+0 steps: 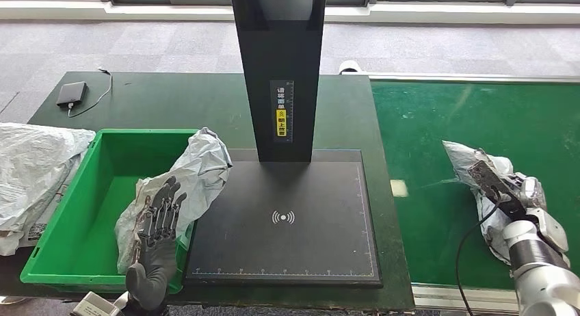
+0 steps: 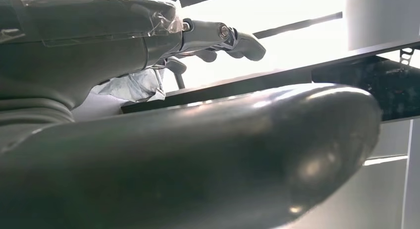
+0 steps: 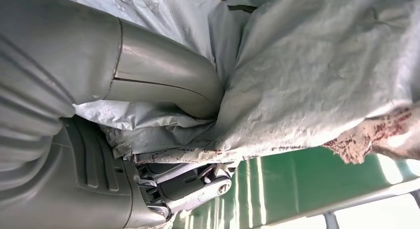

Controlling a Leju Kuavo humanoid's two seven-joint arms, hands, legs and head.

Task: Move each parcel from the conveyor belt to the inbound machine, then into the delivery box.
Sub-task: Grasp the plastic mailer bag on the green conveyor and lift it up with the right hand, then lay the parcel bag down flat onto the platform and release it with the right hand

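Observation:
A crumpled grey parcel (image 1: 200, 167) lies draped over the right rim of the green delivery box (image 1: 102, 193), partly inside it. My left hand (image 1: 159, 220) hovers above this parcel with its fingers (image 2: 223, 35) straight and apart, gripping nothing; the parcel (image 2: 133, 85) shows just behind them. On the green conveyor belt (image 1: 444, 111) lies a second grey parcel (image 1: 465, 159). My right hand (image 1: 521, 200) grips its near end. The thumb (image 3: 168, 85) presses into the wrinkled bag (image 3: 317, 75) while the fingers (image 3: 198, 184) curl under it.
The black inbound machine platform (image 1: 287, 247) sits between box and belt, its tall post (image 1: 277, 56) rising at the back. A large white sack (image 1: 34, 165) lies left of the box. A dark device with a cable (image 1: 71, 94) rests at the table's far left.

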